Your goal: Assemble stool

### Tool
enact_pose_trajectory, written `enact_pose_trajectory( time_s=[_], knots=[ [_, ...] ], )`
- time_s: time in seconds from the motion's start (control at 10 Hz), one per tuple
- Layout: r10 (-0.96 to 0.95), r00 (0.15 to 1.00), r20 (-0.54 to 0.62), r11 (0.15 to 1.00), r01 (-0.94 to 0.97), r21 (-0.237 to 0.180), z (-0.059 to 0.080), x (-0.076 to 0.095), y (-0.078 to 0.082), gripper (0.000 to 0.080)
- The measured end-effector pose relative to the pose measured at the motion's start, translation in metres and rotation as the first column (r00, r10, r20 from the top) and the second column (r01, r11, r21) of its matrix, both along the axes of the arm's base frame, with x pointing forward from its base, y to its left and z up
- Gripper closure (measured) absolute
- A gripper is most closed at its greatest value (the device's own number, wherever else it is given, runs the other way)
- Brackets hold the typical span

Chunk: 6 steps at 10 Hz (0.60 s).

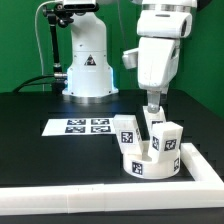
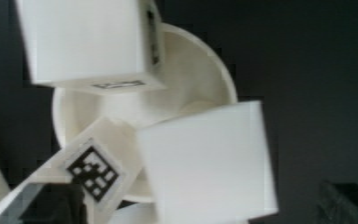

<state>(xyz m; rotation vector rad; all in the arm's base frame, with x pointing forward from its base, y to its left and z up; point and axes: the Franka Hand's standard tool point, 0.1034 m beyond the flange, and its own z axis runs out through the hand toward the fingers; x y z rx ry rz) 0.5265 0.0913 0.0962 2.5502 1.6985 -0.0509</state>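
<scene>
One arm hangs straight down, gripper [image 1: 153,103] above the stool seat [image 1: 150,166]; fingers are apart. Legs [image 1: 125,133] carry tags.

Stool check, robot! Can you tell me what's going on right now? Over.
Gripper low over the stool, fingers apart. Three legs standing on the round seat. White border wall close beside the seat. Nothing else in the way.

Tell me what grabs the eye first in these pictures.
First, the white gripper coming straight down onto the stool, a round seat with tagged block legs standing on it, in the corner of the white border wall. Next, the marker board flat on the black table, toward the exterior view's left.
</scene>
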Motion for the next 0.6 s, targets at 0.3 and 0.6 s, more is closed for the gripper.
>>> enact_pose_trajectory(
  time_s=[0.3, 0.6],
  knots=[
    [0.001, 1.0, -0.008, 1.0, -0.001, -0.004, -0.008, -0.007, -0.001, 0.015],
    [0.009, 1.0, -0.014, 1.0, -0.009, -0.012, -0.015, -0.004, 0.001, 0.015]
  ],
)
